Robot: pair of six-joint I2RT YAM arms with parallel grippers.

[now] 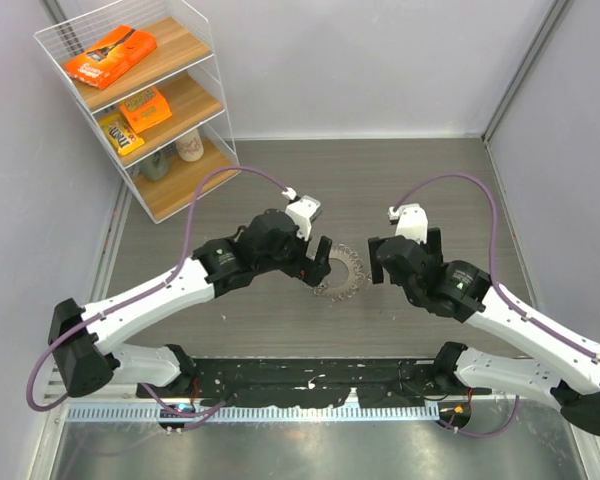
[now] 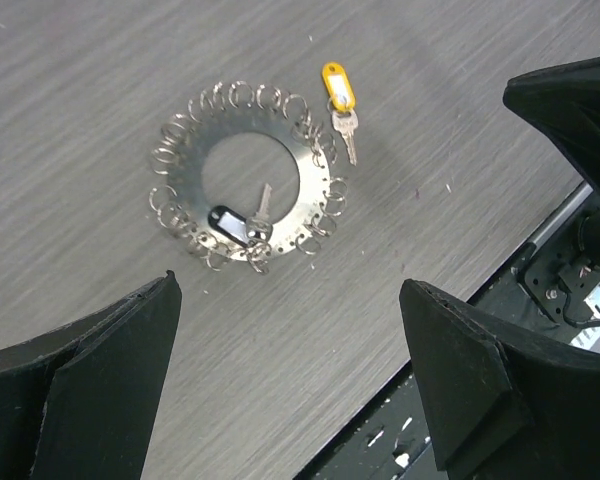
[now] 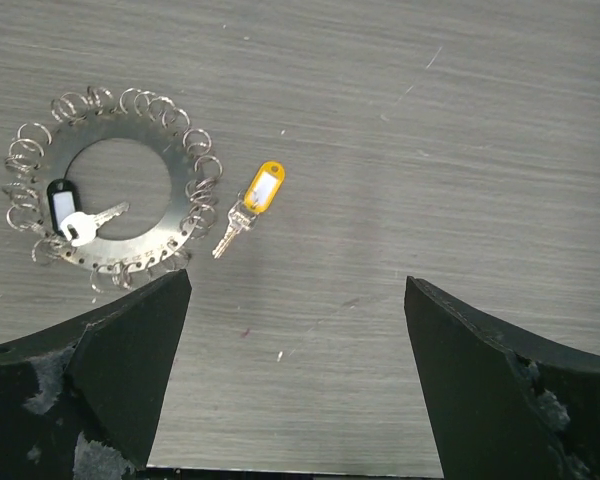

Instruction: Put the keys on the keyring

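Spanning the scene: grey wood-grain bench, with open room on the far side and its near edge close behind both arms.

Wire shelf rack: far left corner, well apart.

Left gripper and right gripper: both wide apart, holding nothing, hovering either side of the keyring, which lies flat mid-bench.

Yellow-tagged key: at the outer loops.

Black-tagged key: lying across the plate.

Whether the black-tagged one is hooked on cannot be told.

Handling advice: pin the plate with one gripper and pinch a key by its tag.
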